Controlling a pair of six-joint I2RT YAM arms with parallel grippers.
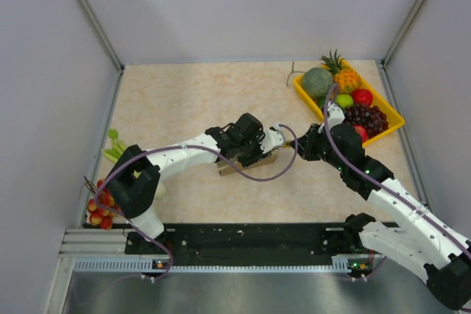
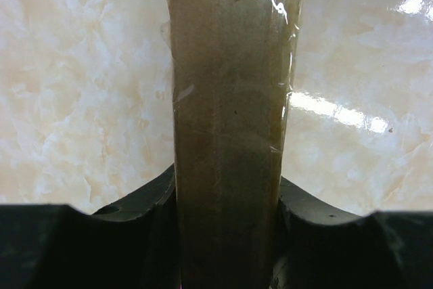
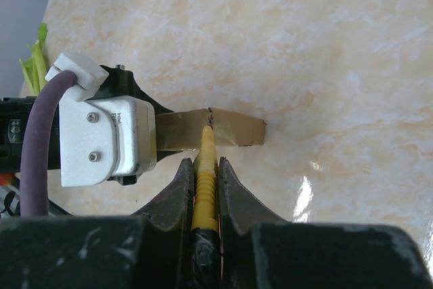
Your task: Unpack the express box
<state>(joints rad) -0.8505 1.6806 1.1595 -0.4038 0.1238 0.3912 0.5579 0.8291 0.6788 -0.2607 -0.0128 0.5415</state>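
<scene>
The express box [image 1: 245, 165] is a small brown cardboard box lying at the table's middle. My left gripper [image 1: 254, 154] is shut on it; in the left wrist view the taped box [image 2: 230, 120] stands between the two black fingers [image 2: 145, 201]. My right gripper [image 3: 203, 167] is shut on a yellow ribbed tool with a black handle [image 3: 205, 187]. The tool's tip touches the box's near edge [image 3: 233, 128] at a small notch, just right of the left wrist's white camera housing [image 3: 101, 137]. In the top view the right gripper [image 1: 298, 143] sits right beside the box.
A yellow fruit tray [image 1: 307, 102] with melon, pineapple, grapes and apples stands at the back right. Green stalks [image 1: 114, 145] and a cluster of small red fruit [image 1: 99, 207] lie at the left edge. Grey walls close in the table.
</scene>
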